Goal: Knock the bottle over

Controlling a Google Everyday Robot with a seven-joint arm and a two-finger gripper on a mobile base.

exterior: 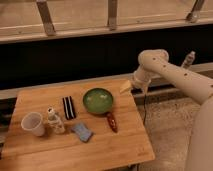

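Now, upright clear white-capped bottle (55,121) beside cup (33,123); hand (126,86) at table's (125,145) right-rear corner, grip unclear.

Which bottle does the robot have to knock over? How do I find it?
Look at the wooden table, at its left end, far from the gripper near the far right corner. Beside the white cup stands the bottle: clear, white cap, pale label, the only capped thing on the table.

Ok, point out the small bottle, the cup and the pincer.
bottle (55,123), camera view, on its labelled body.
cup (32,124), camera view, on its side wall.
pincer (125,87), camera view, on its tip, at the far right corner of the table (105,150).
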